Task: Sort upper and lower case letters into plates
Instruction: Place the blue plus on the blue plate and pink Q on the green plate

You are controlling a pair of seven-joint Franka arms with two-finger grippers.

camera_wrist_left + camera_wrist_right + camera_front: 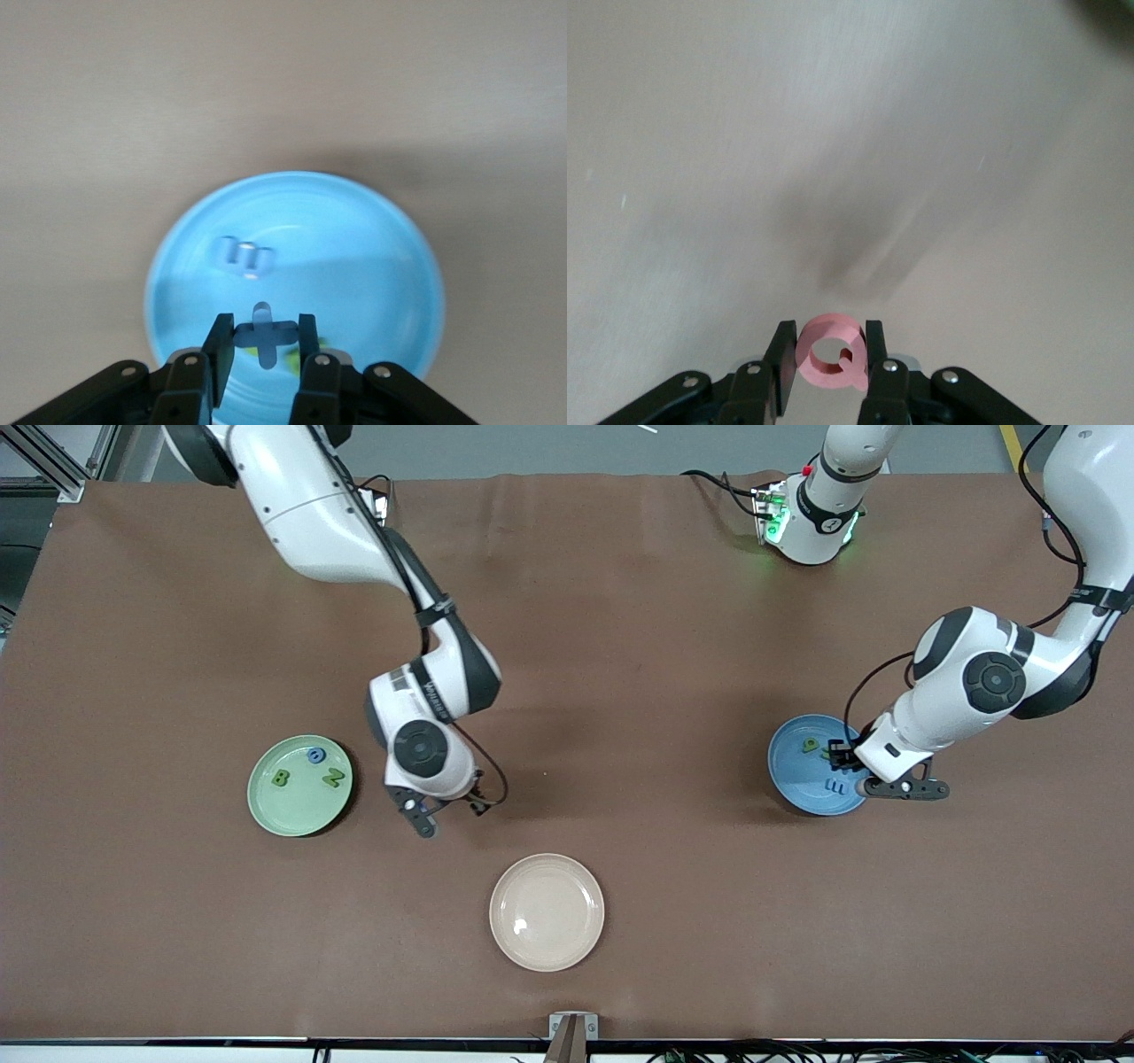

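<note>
You have the right gripper (824, 359) clamped on a pink letter Q (830, 363) above bare desk (620, 646) beside the green plate (300, 786), its likely target, while the left gripper (263, 354) holds a blue letter (263, 334) over the blue plate (354, 257).

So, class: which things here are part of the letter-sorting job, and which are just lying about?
Part of the job:
mint green plate
blue plate
pink Q in right gripper
blue t in left gripper

Lying about:
cream plate
</note>
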